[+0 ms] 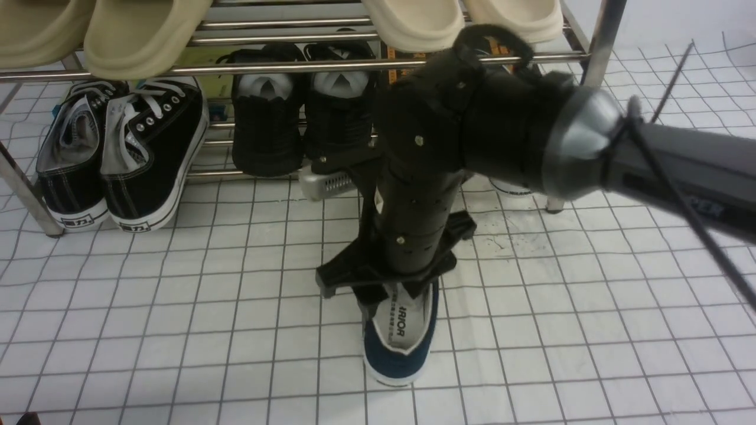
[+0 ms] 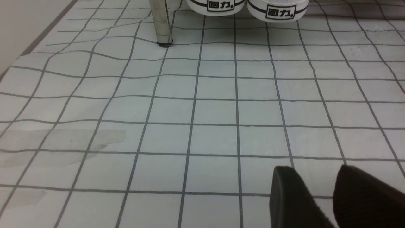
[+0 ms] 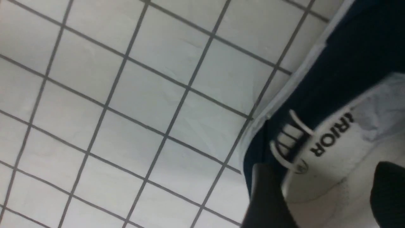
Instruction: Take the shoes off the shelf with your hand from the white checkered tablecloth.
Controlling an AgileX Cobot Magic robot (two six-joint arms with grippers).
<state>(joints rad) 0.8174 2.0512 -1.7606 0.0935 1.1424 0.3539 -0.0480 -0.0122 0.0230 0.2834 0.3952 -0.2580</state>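
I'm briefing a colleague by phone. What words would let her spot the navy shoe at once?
Find the chrome shelf on the white checkered tablecloth. In front of it, one shoe lies alone beneath the right tool. It is navy, white-soled, with a lettered white insole; the others in clear view are black shoes or beige slippers.

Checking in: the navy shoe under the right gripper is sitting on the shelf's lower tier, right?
Not quite. The navy shoe under the right gripper lies on the white checkered tablecloth, in front of the shelf, not on its lower tier. The front view shows it.
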